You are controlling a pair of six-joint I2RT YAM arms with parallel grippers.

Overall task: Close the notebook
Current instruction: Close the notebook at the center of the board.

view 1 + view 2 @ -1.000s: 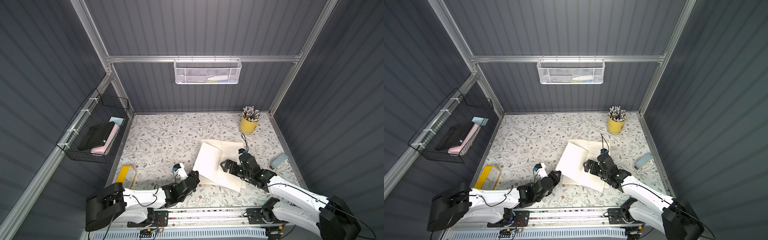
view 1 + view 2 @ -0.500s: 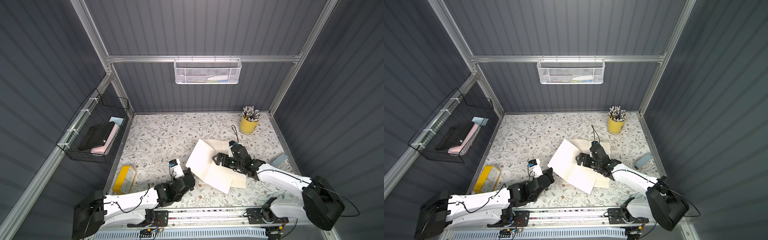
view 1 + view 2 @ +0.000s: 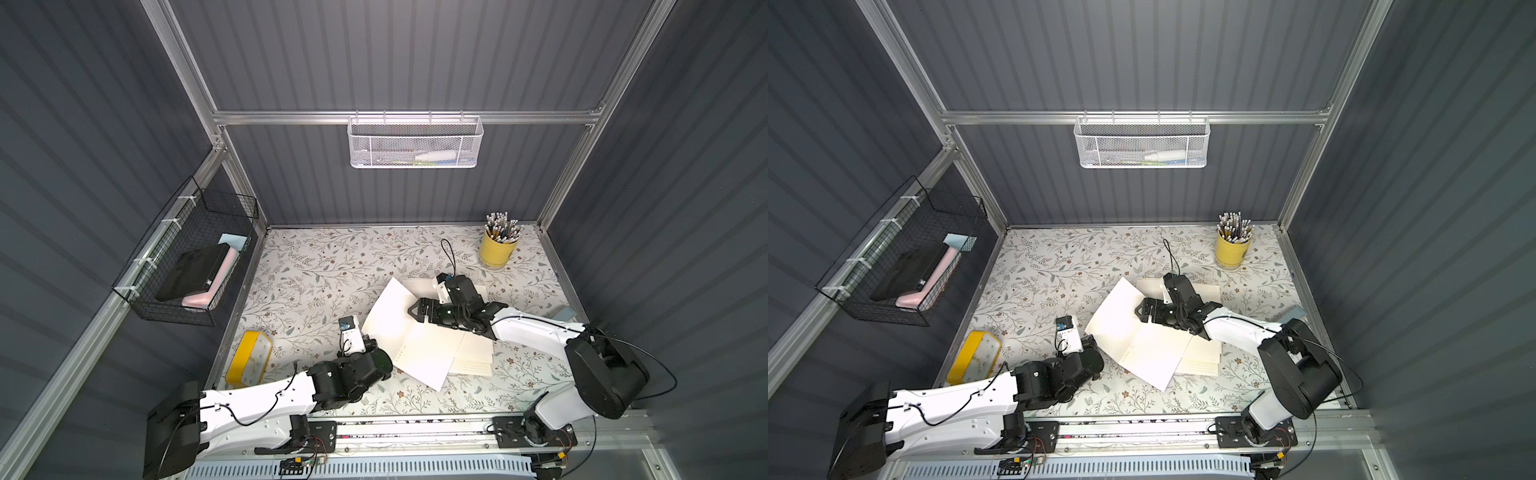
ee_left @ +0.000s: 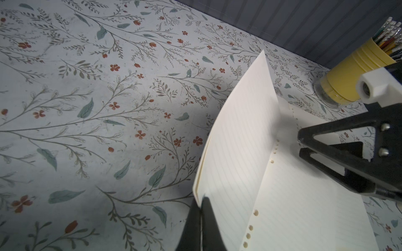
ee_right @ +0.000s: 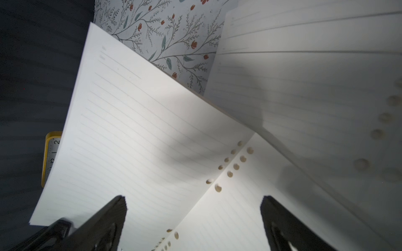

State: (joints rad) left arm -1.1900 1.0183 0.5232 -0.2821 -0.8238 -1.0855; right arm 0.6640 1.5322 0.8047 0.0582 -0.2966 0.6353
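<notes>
Notebook of cream lined, hole-punched pages [image 3: 386, 320] lies open at lower centre of both top views on the floral tabletop [image 3: 316, 282]. My left gripper [image 4: 201, 203] is clamped on the edge of its raised left leaf. My right gripper [image 5: 193, 198] hovers over the pages, jaws apart.

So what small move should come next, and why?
Probably the left gripper, shut on the raised pages, should carry them over the punched holes onto the flat half of the notebook. They stand tilted, not yet folded; the open right gripper near the holes looks in the way.
</notes>
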